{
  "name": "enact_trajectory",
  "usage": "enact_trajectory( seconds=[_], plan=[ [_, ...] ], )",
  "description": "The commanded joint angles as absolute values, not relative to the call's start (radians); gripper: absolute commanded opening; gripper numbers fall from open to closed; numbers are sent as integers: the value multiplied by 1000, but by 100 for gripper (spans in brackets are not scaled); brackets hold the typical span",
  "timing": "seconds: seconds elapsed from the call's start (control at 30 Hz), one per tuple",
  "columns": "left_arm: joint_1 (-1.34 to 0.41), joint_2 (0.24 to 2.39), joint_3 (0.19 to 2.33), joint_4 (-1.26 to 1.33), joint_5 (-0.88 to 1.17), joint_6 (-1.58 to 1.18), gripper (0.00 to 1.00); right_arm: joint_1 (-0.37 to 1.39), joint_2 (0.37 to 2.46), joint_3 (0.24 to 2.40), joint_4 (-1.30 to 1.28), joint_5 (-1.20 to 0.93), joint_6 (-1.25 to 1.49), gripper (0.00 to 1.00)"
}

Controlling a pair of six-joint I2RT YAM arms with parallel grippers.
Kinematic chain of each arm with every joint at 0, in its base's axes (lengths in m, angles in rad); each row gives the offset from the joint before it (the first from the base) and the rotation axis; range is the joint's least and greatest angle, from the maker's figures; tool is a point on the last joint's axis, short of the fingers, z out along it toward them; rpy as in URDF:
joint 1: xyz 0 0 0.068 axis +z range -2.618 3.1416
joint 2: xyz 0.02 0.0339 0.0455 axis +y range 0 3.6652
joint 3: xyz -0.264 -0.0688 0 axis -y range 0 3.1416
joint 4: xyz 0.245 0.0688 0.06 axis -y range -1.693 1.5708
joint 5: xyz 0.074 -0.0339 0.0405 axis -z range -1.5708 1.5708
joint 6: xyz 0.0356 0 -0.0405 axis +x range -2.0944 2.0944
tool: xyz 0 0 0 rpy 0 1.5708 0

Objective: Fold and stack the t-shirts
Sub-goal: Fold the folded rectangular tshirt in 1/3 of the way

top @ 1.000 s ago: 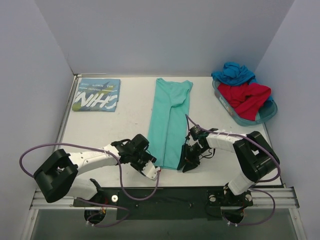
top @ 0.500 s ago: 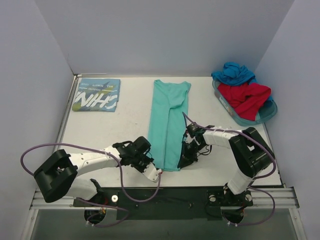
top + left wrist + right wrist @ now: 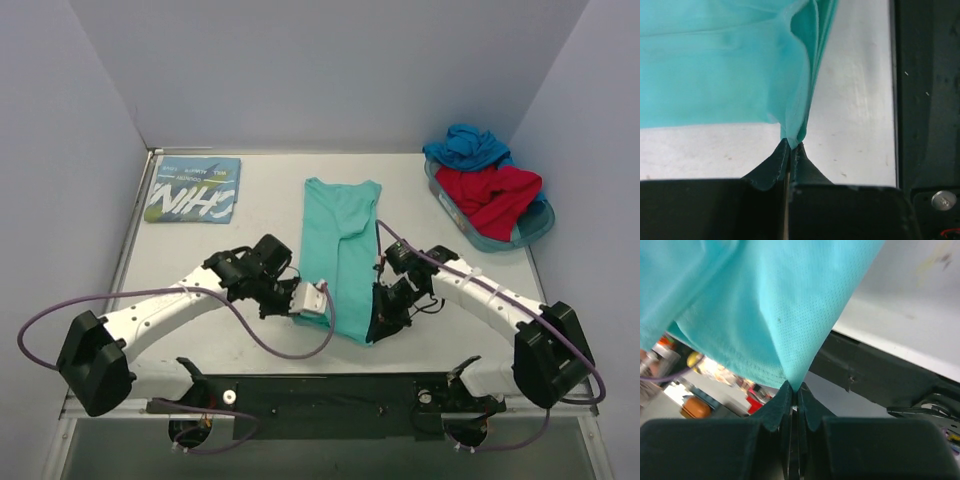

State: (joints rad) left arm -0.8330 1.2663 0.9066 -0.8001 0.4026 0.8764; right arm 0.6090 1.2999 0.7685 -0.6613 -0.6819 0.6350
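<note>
Four shirts in view. Far left, at the back corner of the table (image 3: 250,250): folded blue shirt with white lettering (image 3: 193,189), flat, well apart from everything else. Next, left gripper (image 3: 318,300) clenched on the near left corner of the mint shirt (image 3: 340,240); in the left wrist view, fingertips (image 3: 772,167) pressed together with a pinch of mint cloth between them. Mint shirt laid as a long narrow strip down the middle of the table, far end flat on the surface, near end held by both grippers. Right gripper (image 3: 378,325) clamped on the near right corner, same tight pinch in the right wrist view, cloth fanning out from the closed tips. Far right: blue plastic tray (image 3: 510,243) at the back right corner, red shirt (image 3: 495,192) crumpled in it, bright blue shirt (image 3: 468,146) bunched at its far end, touching the red one.
</note>
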Motion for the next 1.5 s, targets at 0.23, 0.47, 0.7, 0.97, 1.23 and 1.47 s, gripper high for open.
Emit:
enact_trajectory(
  seconds=[0.23,0.47,0.7,0.97,1.23,1.47],
  plan=[
    [-597,1704,1414,-836,416,756,0,335,1658,1259,-787,-644,419,0],
    [-503,1945,1684,-833,351,727,0,255,1919,1529,-781,-657,387,0],
    [-502,2042,1746,-756,333,721,0,203,2043,1641,-766,-646,417,0],
    [-502,2112,1767,-667,293,735,0,176,2126,1661,-718,-621,451,0],
    [-512,2177,1793,-551,256,684,24,144,2164,1658,-626,-603,532,27],
    [-491,2171,1966,-564,229,574,54,89,2080,1736,-627,-489,520,39]
  ],
)
